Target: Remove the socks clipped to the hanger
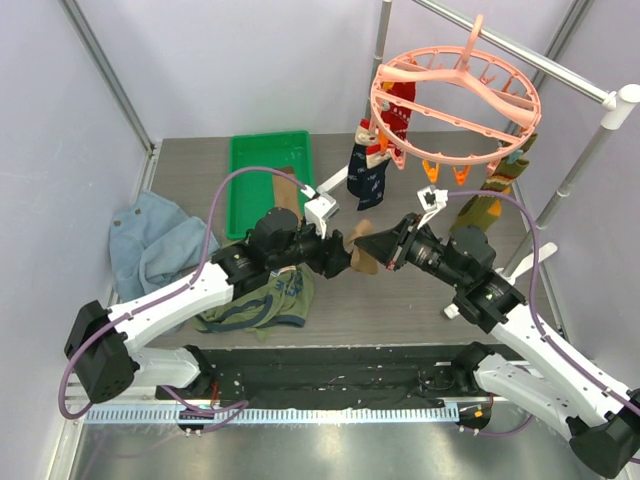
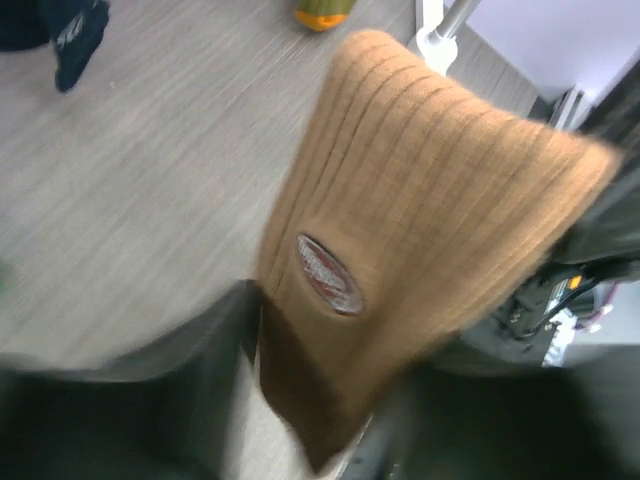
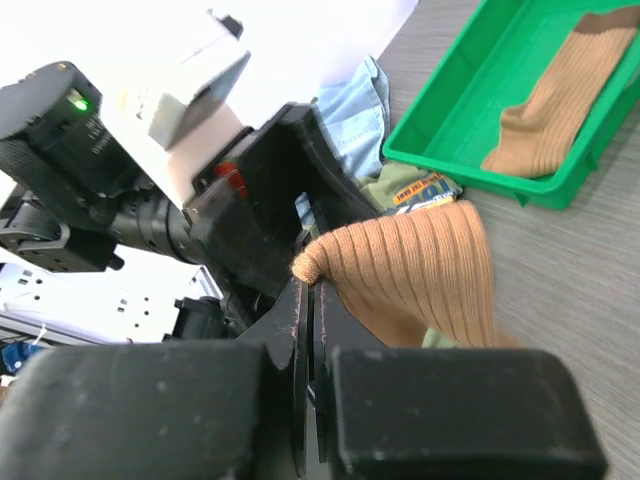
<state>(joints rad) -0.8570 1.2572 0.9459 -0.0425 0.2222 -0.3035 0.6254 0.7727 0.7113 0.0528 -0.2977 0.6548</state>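
The salmon-pink ring hanger (image 1: 450, 127) hangs by its hook from the rail at the back right. Navy and red patterned socks (image 1: 372, 160) are clipped on its left side, and an olive sock with orange stripes (image 1: 490, 200) on its right. My two grippers meet tip to tip mid-table. My right gripper (image 1: 372, 246) (image 3: 315, 285) is shut, pinching the end of a brown-tan ribbed sock (image 1: 360, 240) (image 3: 420, 270). My left gripper (image 1: 345, 258) (image 2: 320, 400) has its jaws apart on either side of that sock's (image 2: 420, 200) dark lower end; this view is blurred.
A green tray (image 1: 240, 170) (image 3: 450, 110) at the back left holds another tan sock (image 1: 292, 188) (image 3: 555, 90). An olive T-shirt (image 1: 262, 300) lies under my left arm, with a pale blue denim garment (image 1: 150, 240) to its left. The white-and-grey rail stand (image 1: 590, 150) rises at the right.
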